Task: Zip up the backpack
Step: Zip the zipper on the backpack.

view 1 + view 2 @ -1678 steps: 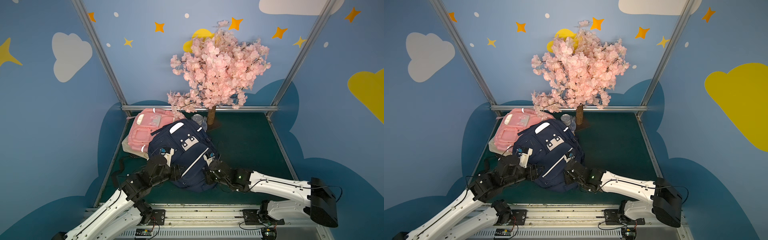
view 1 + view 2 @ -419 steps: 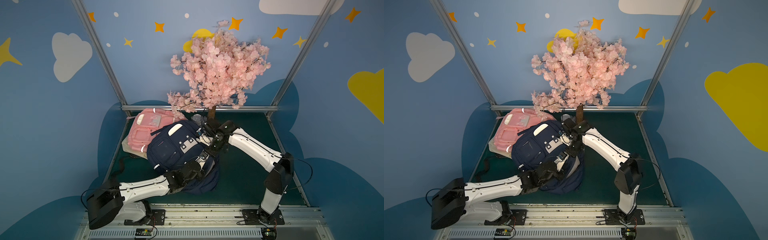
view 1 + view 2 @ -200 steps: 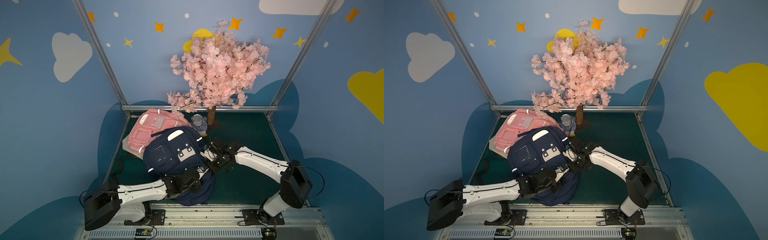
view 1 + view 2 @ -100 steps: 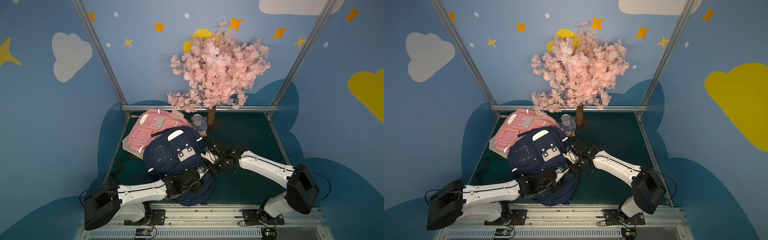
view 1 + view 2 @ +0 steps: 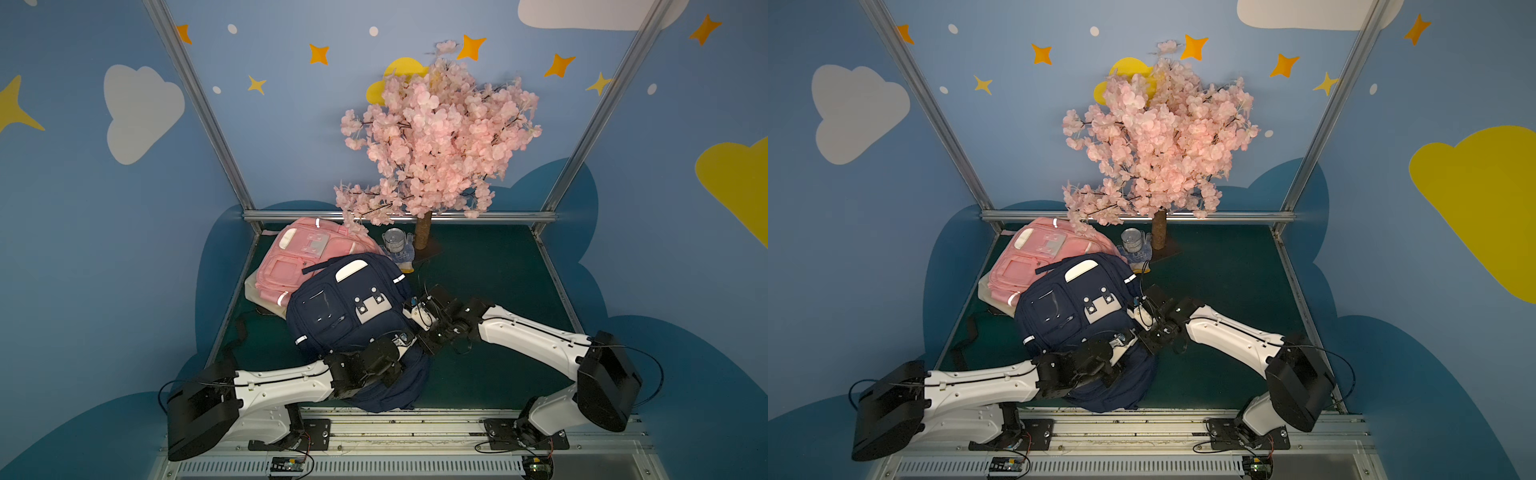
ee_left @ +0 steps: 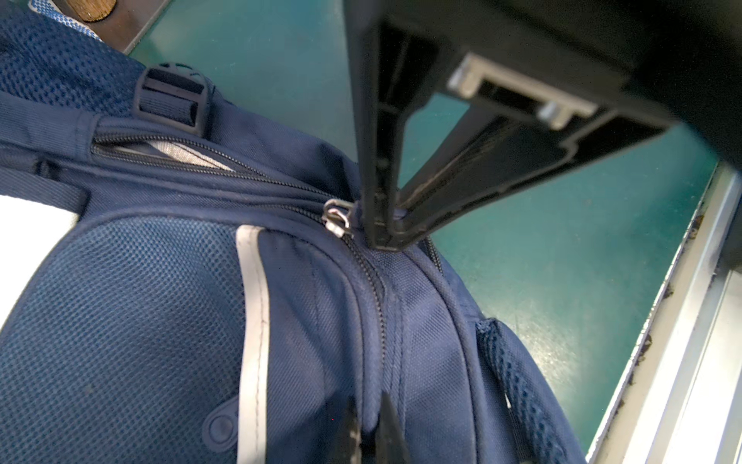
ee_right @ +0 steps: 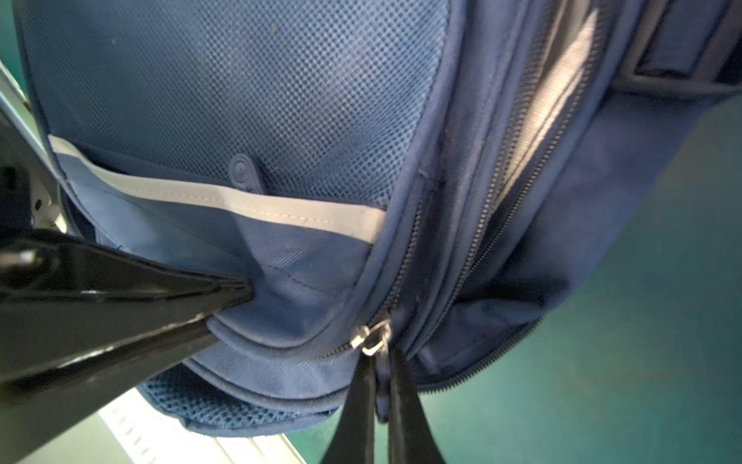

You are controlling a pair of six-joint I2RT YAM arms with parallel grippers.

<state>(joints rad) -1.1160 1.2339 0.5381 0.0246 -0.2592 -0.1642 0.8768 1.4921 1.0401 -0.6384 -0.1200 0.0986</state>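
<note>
Our right hand (image 7: 379,373) has just clamped the zipper pull (image 7: 374,340); left hand (image 6: 367,422) pinches backpack (image 5: 340,307) fabric. We should draw along the track (image 6: 371,289), keeping fabric taut.

- The pink backpack (image 5: 297,253) lay partly covered by the navy backpack (image 5: 332,307) in both top views.
- The left gripper (image 6: 367,403) showed only its fingertips in its own wrist view. The rest was cut off by the edge, and the tips pinched the navy backpack's fabric.
- The zipper pull (image 7: 381,401) was mostly hidden between the right gripper's (image 7: 379,361) pressed-together fingers.
- The contents of the clear jar (image 5: 394,240) were too small to tell.
</note>
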